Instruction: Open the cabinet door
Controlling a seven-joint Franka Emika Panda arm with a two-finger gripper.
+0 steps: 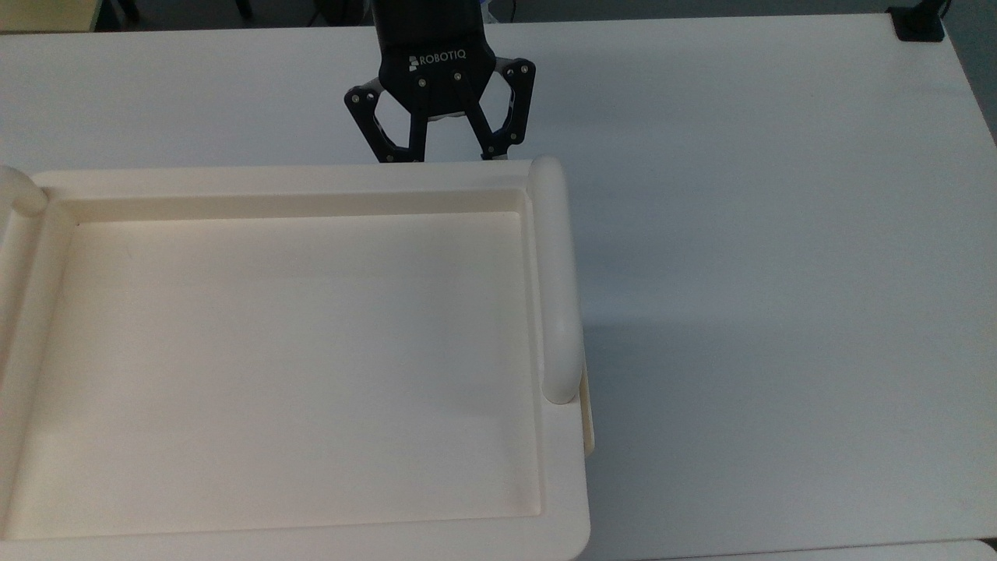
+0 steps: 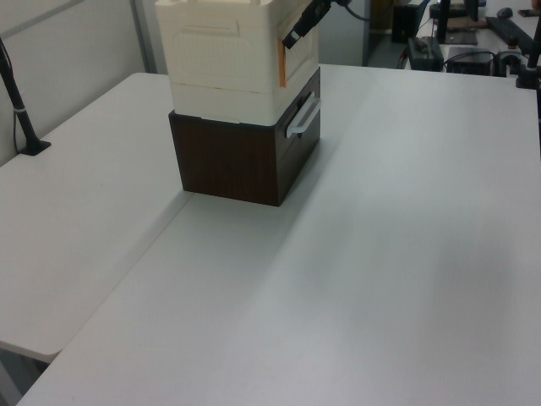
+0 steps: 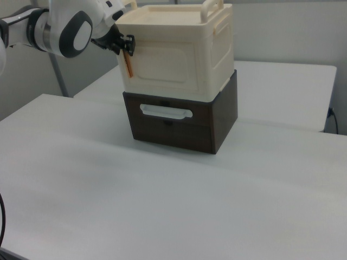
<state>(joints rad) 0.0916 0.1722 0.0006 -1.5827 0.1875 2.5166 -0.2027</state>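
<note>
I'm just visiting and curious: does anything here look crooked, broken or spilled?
Nothing stands out. The cream cabinet sits squarely on a dark brown drawer box, its door flush and shut. The pincer is at the door's orange edge strip. The white table shows no spills.

A dark brown drawer unit (image 3: 179, 123) with a white handle (image 3: 166, 112) is sitting at the centre of the right view on a white bench (image 3: 162, 206); a black clamp (image 1: 917, 22) is gripping the bench's upper-right corner in the top view.
</note>
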